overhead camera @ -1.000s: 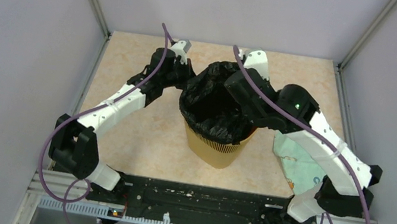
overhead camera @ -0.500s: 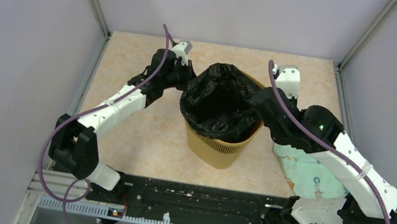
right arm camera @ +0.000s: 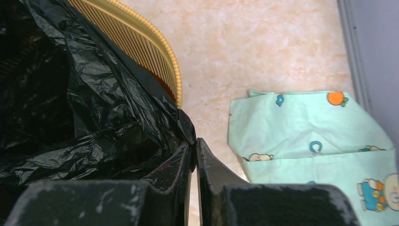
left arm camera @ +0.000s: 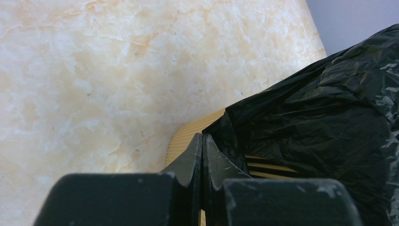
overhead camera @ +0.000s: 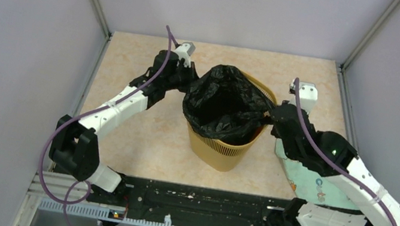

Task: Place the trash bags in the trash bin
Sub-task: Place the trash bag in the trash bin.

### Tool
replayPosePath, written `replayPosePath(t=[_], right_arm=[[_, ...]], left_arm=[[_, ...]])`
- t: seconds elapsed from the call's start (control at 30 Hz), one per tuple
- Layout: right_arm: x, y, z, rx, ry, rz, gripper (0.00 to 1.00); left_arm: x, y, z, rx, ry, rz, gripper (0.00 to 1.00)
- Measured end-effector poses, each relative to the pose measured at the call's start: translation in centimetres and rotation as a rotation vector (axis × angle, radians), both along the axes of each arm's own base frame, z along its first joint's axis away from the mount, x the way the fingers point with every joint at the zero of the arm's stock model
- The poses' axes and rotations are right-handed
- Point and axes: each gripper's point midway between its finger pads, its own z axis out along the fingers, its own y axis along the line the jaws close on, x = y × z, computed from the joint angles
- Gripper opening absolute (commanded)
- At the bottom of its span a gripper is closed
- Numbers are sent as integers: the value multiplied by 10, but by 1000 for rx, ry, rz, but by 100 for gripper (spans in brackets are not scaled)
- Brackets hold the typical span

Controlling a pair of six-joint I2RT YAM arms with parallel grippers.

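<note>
The mustard-yellow trash bin point(overhead camera: 219, 151) stands mid-table with a glossy black trash bag point(overhead camera: 225, 100) hanging open inside it. My left gripper point(overhead camera: 191, 83) is at the bin's left rim, shut on the bag's edge; in the left wrist view its tips point(left arm camera: 203, 135) pinch the black film point(left arm camera: 324, 108) just over the slotted rim point(left arm camera: 190, 137). My right gripper point(overhead camera: 270, 120) is off the bin's right side, shut on the opposite edge of the bag. The right wrist view shows the film point(right arm camera: 89, 94) drawn taut to the gripper point(right arm camera: 194, 141), outside the rim point(right arm camera: 157, 47).
A pale green patterned cloth point(overhead camera: 311, 180) lies flat on the table right of the bin, partly under my right arm; it also shows in the right wrist view point(right arm camera: 320, 136). Grey walls and metal posts enclose the marbled tabletop point(overhead camera: 121, 137).
My right arm has swung from over the bin's mouth out to the right and nearer, drawing the bag's right edge past the rim. The left arm has stayed put.
</note>
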Motion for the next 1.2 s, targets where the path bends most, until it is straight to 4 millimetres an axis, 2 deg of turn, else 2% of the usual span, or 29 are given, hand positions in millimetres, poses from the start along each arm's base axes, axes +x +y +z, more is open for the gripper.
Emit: replayPosePath(t=[0.57,0.73,0.97,1.2], right_arm=[[14,26,-24,299,-99,82,7],[27,35,-32,398,-127,122,7],[42,54,-33,495,-177,192,9],[80,71,-39,547,-194,225,9]], left_arm=[[1,1,0,3,-1,6,4],[4,6,1,10,-8,33,4],[12,20,1,27,-15,92,6],[23,37,2,49,-15,152,6]])
